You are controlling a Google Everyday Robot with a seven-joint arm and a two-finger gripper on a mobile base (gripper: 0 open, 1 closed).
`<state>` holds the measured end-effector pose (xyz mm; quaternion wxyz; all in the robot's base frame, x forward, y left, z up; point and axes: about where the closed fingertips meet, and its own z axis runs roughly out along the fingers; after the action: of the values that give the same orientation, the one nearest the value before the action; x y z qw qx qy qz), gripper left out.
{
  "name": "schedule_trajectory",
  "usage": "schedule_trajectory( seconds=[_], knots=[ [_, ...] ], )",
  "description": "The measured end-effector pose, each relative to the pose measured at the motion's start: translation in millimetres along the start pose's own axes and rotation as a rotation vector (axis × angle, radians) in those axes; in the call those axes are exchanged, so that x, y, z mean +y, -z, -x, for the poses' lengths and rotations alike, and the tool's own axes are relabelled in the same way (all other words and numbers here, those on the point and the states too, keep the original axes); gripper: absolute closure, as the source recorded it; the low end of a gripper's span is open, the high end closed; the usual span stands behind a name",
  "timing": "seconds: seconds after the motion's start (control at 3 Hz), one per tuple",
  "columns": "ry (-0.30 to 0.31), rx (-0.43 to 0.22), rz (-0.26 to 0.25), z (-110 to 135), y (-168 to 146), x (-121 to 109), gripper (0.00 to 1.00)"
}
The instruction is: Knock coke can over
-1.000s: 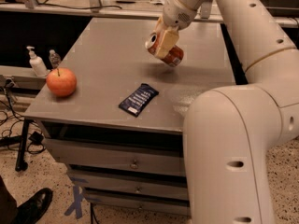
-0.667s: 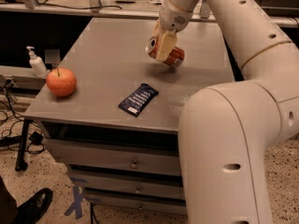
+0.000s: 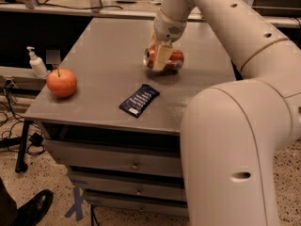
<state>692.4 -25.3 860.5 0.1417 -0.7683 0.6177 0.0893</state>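
A grey tabletop (image 3: 101,46) carries an orange-red apple (image 3: 61,82) with its stem upward near the front left edge, and a flat dark blue snack packet (image 3: 139,99) lying diagonally near the front middle, well apart from it. The pincer (image 3: 162,55) is low over the tabletop behind the packet. A white pump bottle (image 3: 36,64) stands on a ledge just beyond the left edge. Below are grey drawers (image 3: 113,159). A black shoe (image 3: 33,210) rests on the speckled floor (image 3: 37,178).

Dim warm light casts soft shadow under pincer (image 3: 161,61) releasing coke can (image 3: 176,59).
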Motion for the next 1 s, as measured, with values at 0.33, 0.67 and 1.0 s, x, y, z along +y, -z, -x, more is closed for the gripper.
schedule_trajectory(
  seconds=[0.33, 0.67, 1.0],
  knots=[
    [0.002, -0.013, 0.034, 6, -12, 10, 0.13],
    [0.003, -0.021, 0.054, 9, -19, 17, 0.0],
    [0.0, -0.021, 0.062, 9, -21, 21, 0.0]
  ],
)
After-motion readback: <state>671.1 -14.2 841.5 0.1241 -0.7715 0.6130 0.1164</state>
